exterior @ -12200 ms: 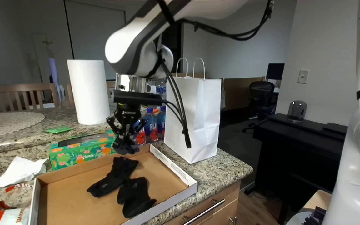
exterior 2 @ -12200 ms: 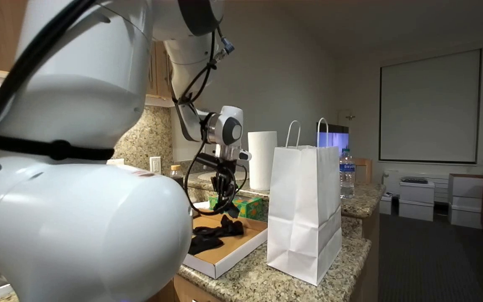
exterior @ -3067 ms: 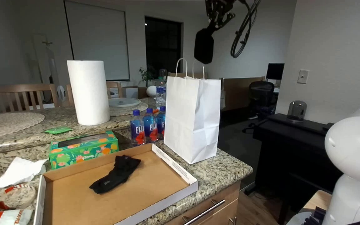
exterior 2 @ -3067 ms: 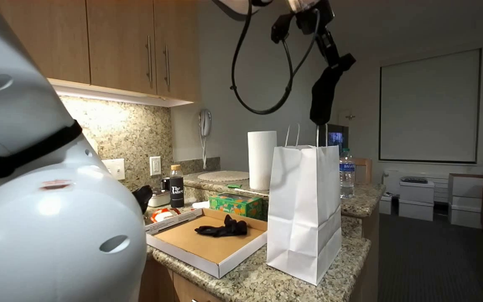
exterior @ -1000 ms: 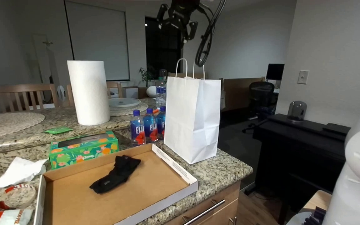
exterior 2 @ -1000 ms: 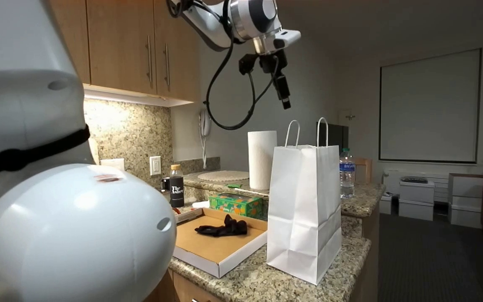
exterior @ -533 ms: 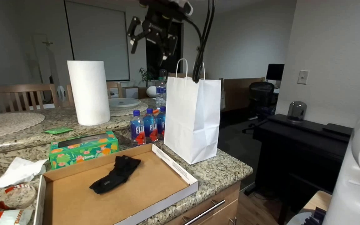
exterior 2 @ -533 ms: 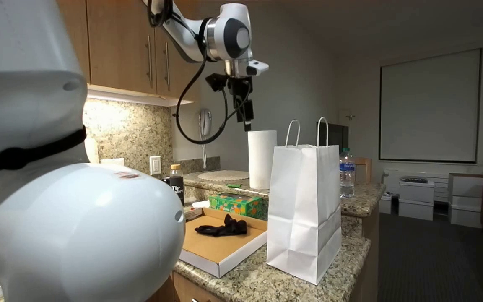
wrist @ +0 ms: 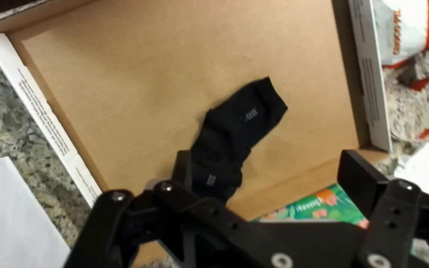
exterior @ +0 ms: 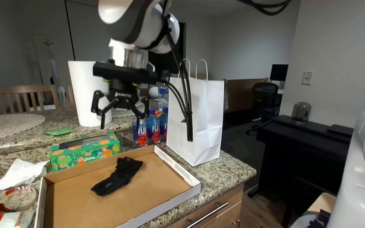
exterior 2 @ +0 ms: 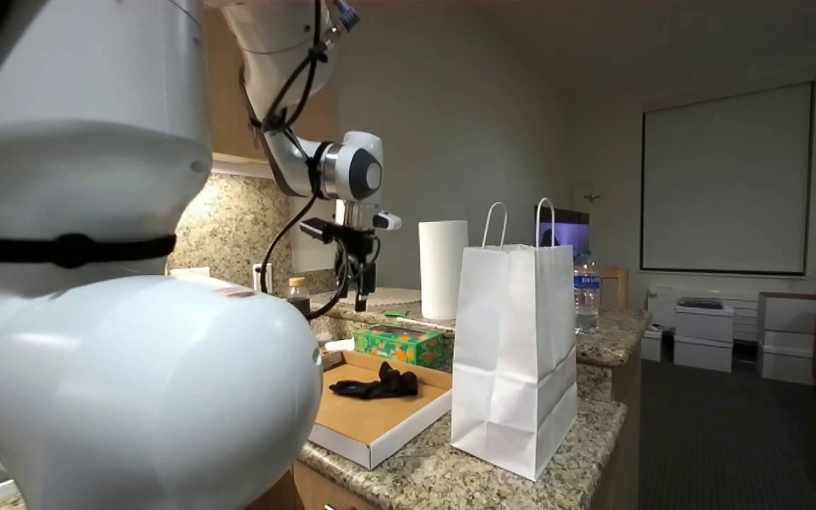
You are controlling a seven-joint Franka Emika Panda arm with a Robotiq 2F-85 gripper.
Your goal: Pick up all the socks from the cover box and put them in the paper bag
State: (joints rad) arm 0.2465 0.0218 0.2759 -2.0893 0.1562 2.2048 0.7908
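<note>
Your two-fingered black hand (exterior: 120,124) is spread wide and empty above the bent black cloth sock (wrist: 230,137), which lies slanted to your grip in the shallow brown cardboard tray (exterior: 84,204), so maybe turn first.

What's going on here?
A robot arm is on a job of moving black socks from the cardboard cover box into the white paper bag. The gripper hangs open and empty, raised clear of the box. One dark bundle lies in the box, ungripped; can't tell if it's a single sock or a pair. The bag stands upright beside the box, its inside hidden in these views.
</note>
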